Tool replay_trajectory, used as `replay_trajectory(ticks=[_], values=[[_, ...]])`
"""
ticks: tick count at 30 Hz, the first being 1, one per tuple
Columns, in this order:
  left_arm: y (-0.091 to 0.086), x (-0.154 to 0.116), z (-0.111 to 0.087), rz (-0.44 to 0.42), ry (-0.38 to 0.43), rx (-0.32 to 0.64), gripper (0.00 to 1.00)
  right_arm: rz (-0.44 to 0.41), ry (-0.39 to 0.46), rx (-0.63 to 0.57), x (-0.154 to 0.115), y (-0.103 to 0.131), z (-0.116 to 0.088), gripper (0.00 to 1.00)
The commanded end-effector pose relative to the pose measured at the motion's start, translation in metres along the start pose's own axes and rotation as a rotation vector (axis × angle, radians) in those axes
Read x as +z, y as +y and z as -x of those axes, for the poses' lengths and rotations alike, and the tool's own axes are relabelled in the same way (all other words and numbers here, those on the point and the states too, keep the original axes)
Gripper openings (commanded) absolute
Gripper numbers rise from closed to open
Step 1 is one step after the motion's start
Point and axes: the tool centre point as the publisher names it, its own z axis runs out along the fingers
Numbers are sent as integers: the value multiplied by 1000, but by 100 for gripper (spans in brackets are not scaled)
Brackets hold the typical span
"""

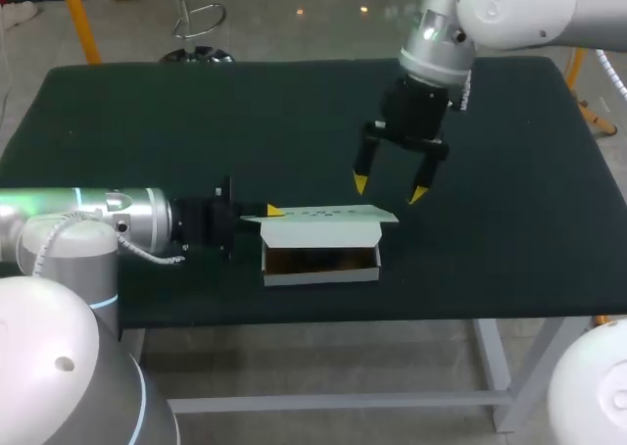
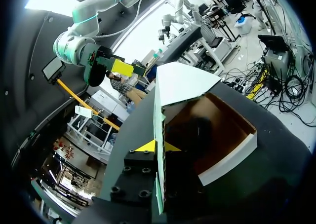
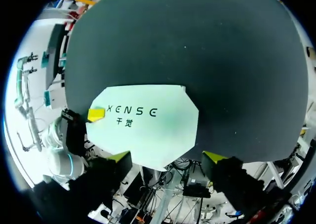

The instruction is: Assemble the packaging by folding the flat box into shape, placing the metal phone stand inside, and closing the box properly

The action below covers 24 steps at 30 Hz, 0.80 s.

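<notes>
Table (image 1: pixel 509 229) - dark mat, box (image 1: pixel 321 267) near the front edge, about mid-table. The box's long axis runs side to side across the head view. It is folded into shape with the cavity open.

Left arm comes in low along that axis. Right arm hangs over the table from the far right.

Lid (image 1: pixel 328 216) stands up off the far long wall, printed face toward the right wrist camera. It's not closed yet.

There's a dark shape (image 2: pixel 193 135) in the brown cavity. Probably the phone stand, but I can't confirm.

Left gripper (image 2: pixel 158 146) is clamped on the lid's left end, one yellow tip on each face of the panel.

Right gripper (image 1: pixel 390 188) is spread wide and holds nothing. It hovers above and just behind the lid, toward its right end.

Key relation: the lid has to swing forward over the cavity, away from the right gripper and toward the table's front edge. Left has the left end pinned and right is nearer the free end. My read is that right pushes from behind - risk is the box sliding forward.
</notes>
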Motion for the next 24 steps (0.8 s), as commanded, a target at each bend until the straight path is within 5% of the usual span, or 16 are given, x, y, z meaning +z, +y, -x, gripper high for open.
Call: replay_trajectory(ticks=[1, 5, 9, 18, 24], values=[[1, 1, -5, -10, -5, 10, 0, 45, 22, -7, 4, -1, 5, 78], [1, 2, -7, -22, -4, 22, 0, 55, 22, -37, 9, 1, 4, 64], [1, 3, -8, -24, -2, 26, 0, 65, 21, -67, 15, 5, 6, 69], [1, 5, -11, -29, -9, 36, 0, 52, 29, -98, 31, 7, 6, 50], [1, 7, -13, -26, -16, 46, 0, 35, 33, -108, 39, 6, 5, 48]])
